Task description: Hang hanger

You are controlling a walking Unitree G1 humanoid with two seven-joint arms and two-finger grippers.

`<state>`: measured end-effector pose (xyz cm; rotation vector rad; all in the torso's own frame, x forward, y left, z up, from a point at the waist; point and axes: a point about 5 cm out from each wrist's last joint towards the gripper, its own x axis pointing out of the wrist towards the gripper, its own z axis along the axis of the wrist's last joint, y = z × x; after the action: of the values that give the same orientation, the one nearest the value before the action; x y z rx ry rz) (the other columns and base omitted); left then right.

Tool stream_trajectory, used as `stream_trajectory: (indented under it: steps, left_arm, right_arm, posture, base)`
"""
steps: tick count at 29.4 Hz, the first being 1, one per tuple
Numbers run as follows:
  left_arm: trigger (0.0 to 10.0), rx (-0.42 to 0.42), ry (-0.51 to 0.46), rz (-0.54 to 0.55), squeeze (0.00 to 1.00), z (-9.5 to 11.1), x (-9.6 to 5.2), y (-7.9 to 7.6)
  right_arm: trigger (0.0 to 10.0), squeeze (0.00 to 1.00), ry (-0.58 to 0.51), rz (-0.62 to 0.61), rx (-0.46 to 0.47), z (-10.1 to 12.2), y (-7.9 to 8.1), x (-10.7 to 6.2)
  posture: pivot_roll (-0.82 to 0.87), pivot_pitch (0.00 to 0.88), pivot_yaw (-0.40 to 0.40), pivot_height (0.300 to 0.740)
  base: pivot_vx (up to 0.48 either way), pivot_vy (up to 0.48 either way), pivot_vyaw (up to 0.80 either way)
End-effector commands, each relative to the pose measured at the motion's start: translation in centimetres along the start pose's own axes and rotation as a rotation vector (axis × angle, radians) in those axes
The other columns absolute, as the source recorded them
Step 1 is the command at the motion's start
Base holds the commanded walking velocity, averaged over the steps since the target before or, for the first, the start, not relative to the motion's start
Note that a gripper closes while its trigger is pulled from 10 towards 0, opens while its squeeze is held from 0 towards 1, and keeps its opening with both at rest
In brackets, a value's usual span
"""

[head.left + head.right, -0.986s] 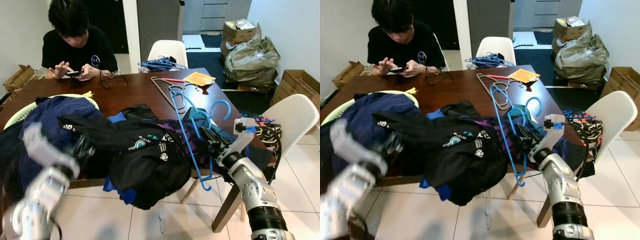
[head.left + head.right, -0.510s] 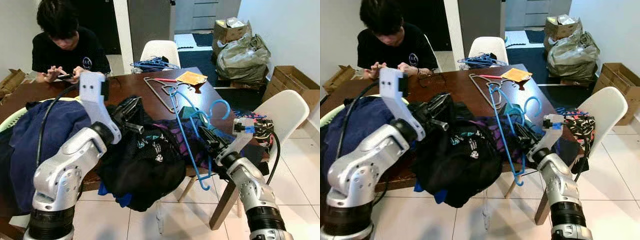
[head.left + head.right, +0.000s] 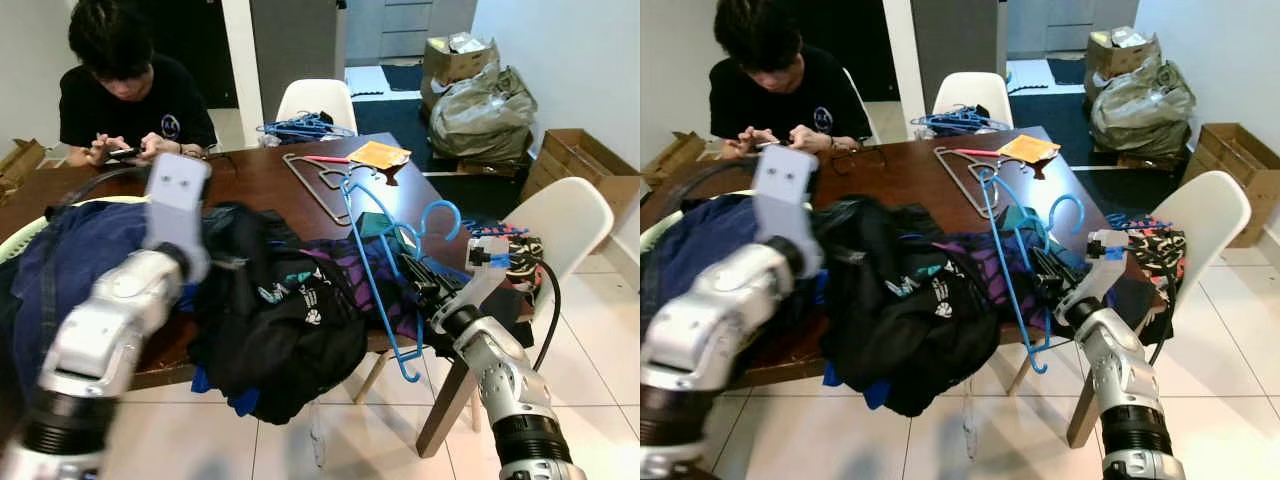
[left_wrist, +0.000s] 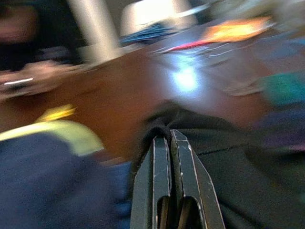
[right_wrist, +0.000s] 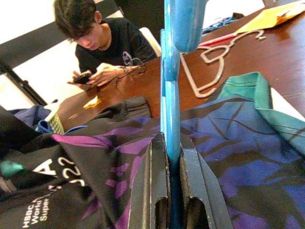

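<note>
Since half a second earlier, the left arm had swung farther left over the clothes, its wrist housing upright. From the eye views, the right gripper (image 3: 418, 283) held the blue hanger (image 3: 375, 275) at the table's (image 3: 260, 180) near right edge, above the black garment (image 3: 285, 325); a person (image 3: 130, 95) sat at the far side. At the left wrist, the left gripper (image 4: 169, 143) pinched the black cloth. At the right wrist, fingers (image 5: 151, 179) clamped the hanger's bar.
</note>
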<state>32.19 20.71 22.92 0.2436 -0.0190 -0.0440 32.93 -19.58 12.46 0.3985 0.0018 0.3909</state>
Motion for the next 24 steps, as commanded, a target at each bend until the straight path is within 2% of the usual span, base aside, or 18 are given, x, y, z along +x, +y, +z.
stream_trajectory:
  steps: [1, 2, 3, 4, 6, 14, 18, 20, 21, 22, 23, 24]
  left_arm:
    - [10.0, 0.078, 0.014, 0.043, 0.43, -0.7, -0.1, 0.8]
    - [10.0, 0.078, 0.014, 0.043, 0.43, -0.7, -0.1, 0.8]
    - [10.0, 0.104, 0.009, 0.051, 0.88, -0.8, -0.1, 0.9]
    - [10.0, 0.156, -0.013, 0.051, 1.00, -0.7, 0.0, 0.7]
    - [10.0, 0.156, -0.013, 0.051, 1.00, -0.7, 0.0, 0.7]
    - [10.0, 0.269, -0.056, 0.036, 1.00, 0.2, 0.3, 0.4]
    - [10.0, 0.282, -0.075, 0.008, 1.00, 0.7, 0.2, 0.4]
    - [10.0, 0.303, -0.106, -0.068, 1.00, 1.5, -0.2, -0.1]
    - [10.0, 0.303, -0.106, -0.068, 1.00, 1.5, -0.2, -0.1]
    - [10.0, 0.324, -0.090, -0.103, 1.00, 1.6, -0.7, -0.3]
    - [10.0, 0.361, -0.034, -0.105, 1.00, 1.1, -1.4, 0.0]
    - [10.0, 0.435, 0.032, -0.110, 0.41, 0.3, -2.3, 0.3]
  right_arm:
    - [10.0, 0.00, 0.005, 0.002, 0.015, -0.3, 0.1, 0.0]
    - [10.0, 0.00, 0.005, 0.002, 0.015, -0.3, 0.1, 0.0]
    - [10.0, 0.00, 0.005, 0.001, 0.015, -0.3, 0.1, -0.1]
    - [10.0, 0.00, 0.004, 0.001, 0.015, -0.3, 0.1, -0.1]
    - [10.0, 0.00, 0.004, 0.001, 0.015, -0.3, 0.1, -0.1]
    - [10.0, 0.00, 0.001, -0.002, 0.015, -0.2, 0.2, -0.1]
    - [10.0, 0.00, 0.001, -0.002, 0.016, -0.2, 0.2, -0.1]
    - [10.0, 0.00, 0.002, -0.001, 0.017, -0.2, 0.2, -0.1]
    - [10.0, 0.00, 0.002, -0.001, 0.017, -0.2, 0.2, -0.1]
    - [10.0, 0.00, 0.002, 0.000, 0.018, -0.2, 0.2, -0.1]
    - [10.0, 0.00, 0.002, -0.001, 0.020, -0.2, 0.2, -0.1]
    - [10.0, 0.00, 0.002, -0.001, 0.022, -0.2, 0.2, -0.1]
  posture:
    - [0.01, 0.000, 0.034, 0.731]
    - [0.01, 0.000, 0.034, 0.731]
    - [0.01, 0.000, 0.035, 0.731]
    - [0.01, 0.000, 0.035, 0.731]
    - [0.01, 0.000, 0.035, 0.731]
    - [0.01, 0.000, 0.035, 0.731]
    - [0.01, 0.000, 0.035, 0.731]
    - [0.01, 0.000, 0.035, 0.731]
    - [0.01, 0.000, 0.035, 0.731]
    - [0.01, 0.000, 0.040, 0.731]
    - [0.01, 0.000, 0.043, 0.731]
    - [0.01, 0.000, 0.043, 0.731]
  base:
    - [0.000, 0.000, 0.00]
    - [0.000, 0.000, 0.00]
    - [0.000, 0.000, 0.00]
    - [0.000, 0.000, 0.00]
    - [0.000, 0.000, 0.00]
    - [0.000, 0.000, 0.00]
    - [0.000, 0.000, 0.00]
    - [0.000, 0.000, 0.00]
    - [0.000, 0.000, 0.00]
    - [0.000, 0.000, 0.00]
    - [0.000, 0.000, 0.00]
    - [0.000, 0.000, 0.00]
